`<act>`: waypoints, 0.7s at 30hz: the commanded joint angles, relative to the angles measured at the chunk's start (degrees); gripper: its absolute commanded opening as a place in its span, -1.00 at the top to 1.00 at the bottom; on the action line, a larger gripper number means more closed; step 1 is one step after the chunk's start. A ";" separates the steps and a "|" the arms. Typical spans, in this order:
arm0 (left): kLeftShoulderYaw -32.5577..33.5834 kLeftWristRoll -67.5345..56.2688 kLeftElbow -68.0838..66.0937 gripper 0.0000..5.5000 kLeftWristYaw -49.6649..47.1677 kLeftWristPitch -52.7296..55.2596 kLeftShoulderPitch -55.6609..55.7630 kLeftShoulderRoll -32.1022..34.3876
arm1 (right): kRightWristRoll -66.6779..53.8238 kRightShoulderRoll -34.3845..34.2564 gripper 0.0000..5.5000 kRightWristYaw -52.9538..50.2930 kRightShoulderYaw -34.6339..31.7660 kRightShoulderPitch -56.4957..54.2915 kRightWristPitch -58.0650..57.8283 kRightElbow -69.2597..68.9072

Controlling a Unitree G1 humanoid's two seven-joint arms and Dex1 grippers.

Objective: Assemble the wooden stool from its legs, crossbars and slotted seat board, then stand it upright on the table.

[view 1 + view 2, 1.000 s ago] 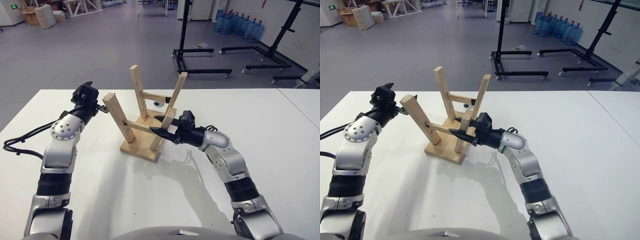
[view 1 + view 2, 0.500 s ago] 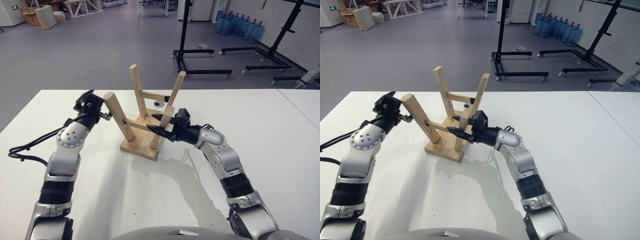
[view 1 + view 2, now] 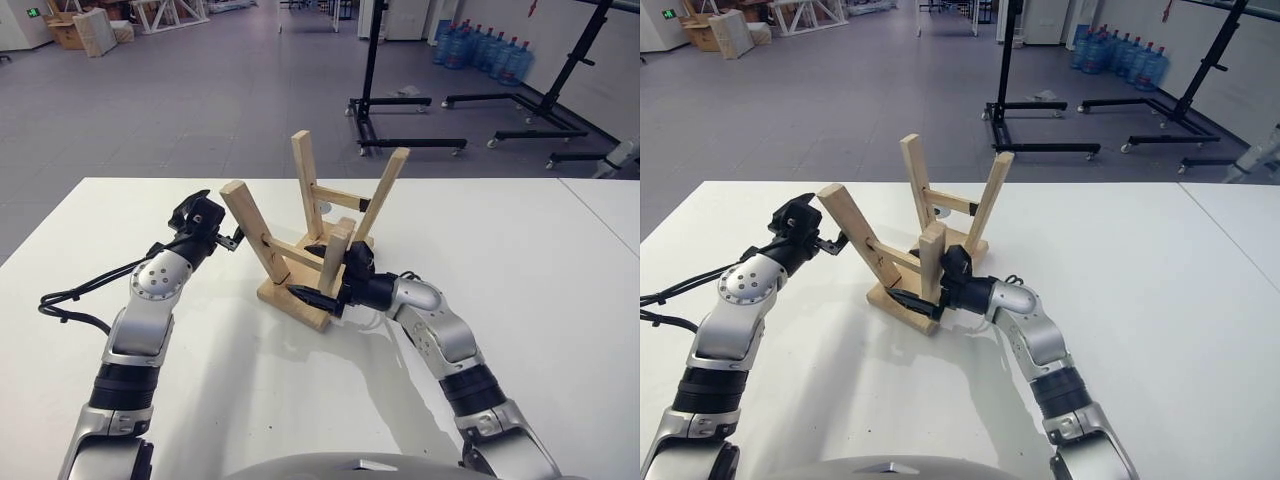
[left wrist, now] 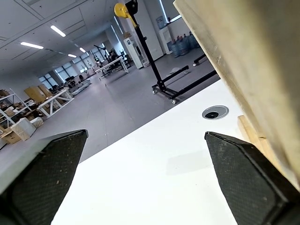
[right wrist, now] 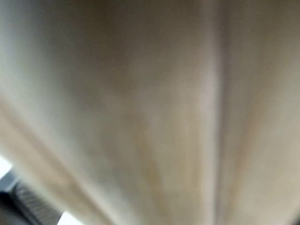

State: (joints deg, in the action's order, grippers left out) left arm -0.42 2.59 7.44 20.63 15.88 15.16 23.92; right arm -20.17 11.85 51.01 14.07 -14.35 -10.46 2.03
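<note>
Pale wooden stool (image 3: 312, 238), inverted. We find its slotted rectangular seat board (image 3: 295, 303) flat on the white table (image 3: 520, 260), with four square legs (image 3: 255, 230) rising from it and crossbars (image 3: 335, 198) seated between them.

Assembly looks complete to us; left to do is standing it upright.

Left claw (image 3: 220, 222): spread wide, empty, just beside the leg leaning left of the seat board.

Right claw (image 3: 300, 270): spread astride the leg at the seat board's near edge; whether it presses, we cannot tell.

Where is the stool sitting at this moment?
Head views: the stool rests upside down on its seat board mid-table, left gripper beside its left leg, right gripper at its near leg.
</note>
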 commanded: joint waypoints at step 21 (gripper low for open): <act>34.78 -54.85 16.75 -0.68 27.33 34.62 -4.26 23.83 | -22.28 36.27 -0.89 18.04 -34.64 11.86 -21.07 -3.69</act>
State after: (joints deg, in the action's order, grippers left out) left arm 32.73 -41.27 16.09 46.08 43.38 11.91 45.82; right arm -39.31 45.75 66.95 -17.10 -3.26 -28.62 -2.69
